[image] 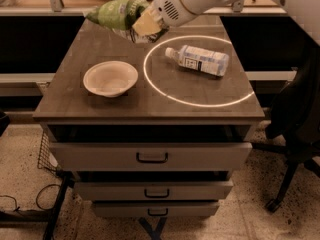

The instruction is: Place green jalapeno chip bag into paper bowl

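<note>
My gripper (pixel 136 28) reaches in from the top right on a white arm and is shut on the green jalapeno chip bag (pixel 116 13). It holds the bag in the air over the far left part of the table, behind and a little right of the paper bowl (pixel 110 78). The bowl is off-white, upright and empty on the left side of the tabletop.
A clear plastic bottle with a white label (pixel 198 60) lies on its side inside a bright light ring (pixel 165 94) on the right of the wooden table (pixel 75 109). Drawers sit below the top. A dark office chair (pixel 297 119) stands at the right.
</note>
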You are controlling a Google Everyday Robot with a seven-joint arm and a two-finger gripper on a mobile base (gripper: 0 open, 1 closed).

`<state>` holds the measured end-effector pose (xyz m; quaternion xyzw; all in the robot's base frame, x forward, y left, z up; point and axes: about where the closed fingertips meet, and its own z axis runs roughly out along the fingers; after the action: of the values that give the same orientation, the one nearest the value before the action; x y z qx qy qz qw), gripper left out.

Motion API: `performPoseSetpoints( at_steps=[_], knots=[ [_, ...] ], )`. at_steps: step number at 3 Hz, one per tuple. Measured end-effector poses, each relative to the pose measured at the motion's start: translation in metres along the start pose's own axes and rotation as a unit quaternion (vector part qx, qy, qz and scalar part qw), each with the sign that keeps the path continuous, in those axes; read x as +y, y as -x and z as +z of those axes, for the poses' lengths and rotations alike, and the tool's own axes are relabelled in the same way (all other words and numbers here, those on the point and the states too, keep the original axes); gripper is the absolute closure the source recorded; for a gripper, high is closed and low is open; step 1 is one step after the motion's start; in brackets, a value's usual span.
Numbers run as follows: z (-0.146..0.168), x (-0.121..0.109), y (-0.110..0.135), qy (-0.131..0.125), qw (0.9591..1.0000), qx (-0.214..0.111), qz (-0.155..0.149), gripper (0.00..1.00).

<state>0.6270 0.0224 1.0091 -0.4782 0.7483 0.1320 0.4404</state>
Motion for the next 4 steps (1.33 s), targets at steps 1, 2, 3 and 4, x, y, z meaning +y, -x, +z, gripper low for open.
performPoseSetpoints(
  at_steps=[1, 2, 3, 4],
  knots=[
    [0.034, 0.019, -0.005, 0.042, 0.9987, 0.025, -0.01, 1.0],
    [0.063, 0.041, -0.009, 0.085, 0.9955, 0.038, -0.018, 1.0],
    [0.086, 0.07, -0.012, 0.127, 0.9904, 0.046, -0.03, 0.98],
    [0.096, 0.086, -0.015, 0.145, 0.9869, 0.057, -0.042, 0.76]
  ],
)
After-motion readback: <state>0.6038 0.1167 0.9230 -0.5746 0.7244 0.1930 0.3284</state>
